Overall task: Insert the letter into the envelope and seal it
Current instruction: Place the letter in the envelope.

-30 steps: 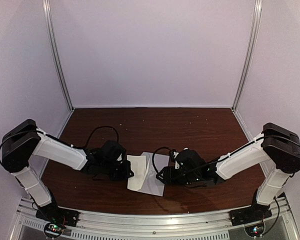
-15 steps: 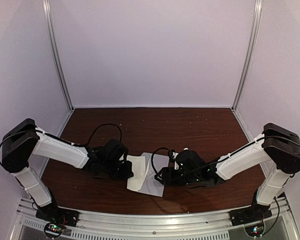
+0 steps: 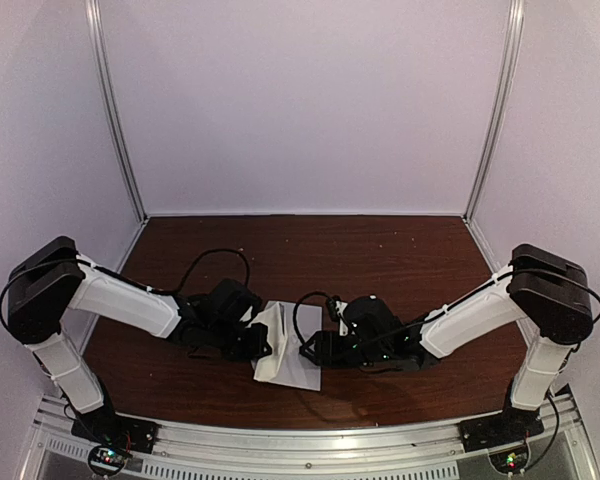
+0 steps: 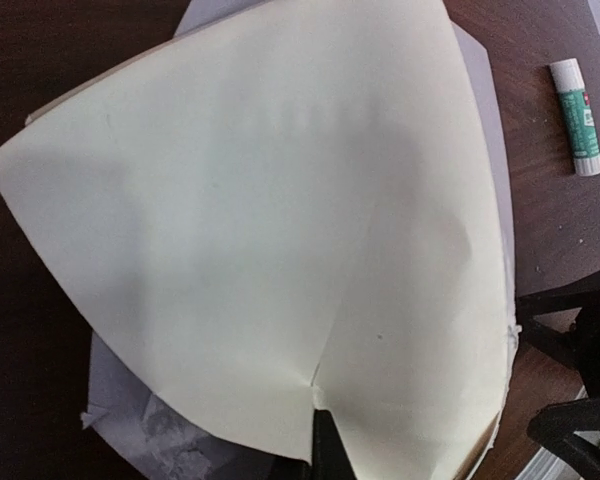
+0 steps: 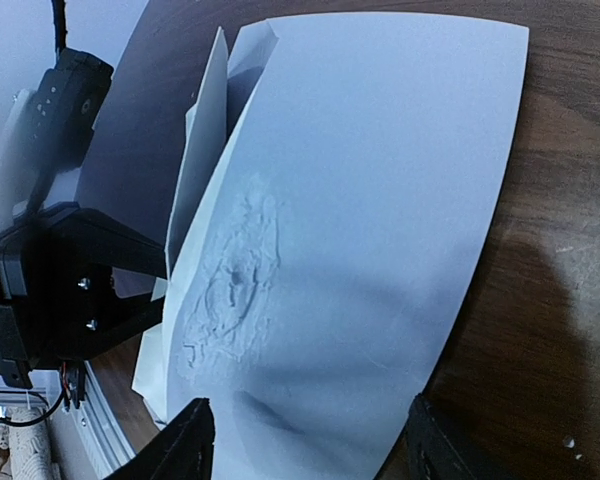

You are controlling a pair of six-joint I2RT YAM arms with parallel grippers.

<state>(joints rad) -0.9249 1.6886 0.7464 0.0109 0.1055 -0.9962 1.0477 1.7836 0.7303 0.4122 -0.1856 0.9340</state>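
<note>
My left gripper (image 3: pixel 252 342) (image 4: pixel 320 420) is shut on the left edge of the white letter (image 4: pixel 260 200). It holds the letter tilted up off the table, bowed and creased at the pinch. In the right wrist view the letter (image 5: pixel 208 140) stands on edge as two offset layers. The grey-lavender envelope (image 5: pixel 370 200) (image 3: pixel 298 370) lies flat under and beside it, with a crinkled patch on its face. It peeks out below the letter in the left wrist view (image 4: pixel 140 425). My right gripper (image 3: pixel 312 348) (image 5: pixel 310 450) is open, its fingers at the envelope's right edge.
A white glue stick with a green label (image 4: pixel 577 115) lies on the brown table (image 3: pixel 380 260) to the right of the papers. The left gripper's black body (image 5: pixel 60 280) sits close beyond the envelope. A metal rail (image 3: pixel 300 440) runs along the near edge.
The left gripper still holds the letter, which is now more bowed. The right arm has slid left, closer over the envelope.
</note>
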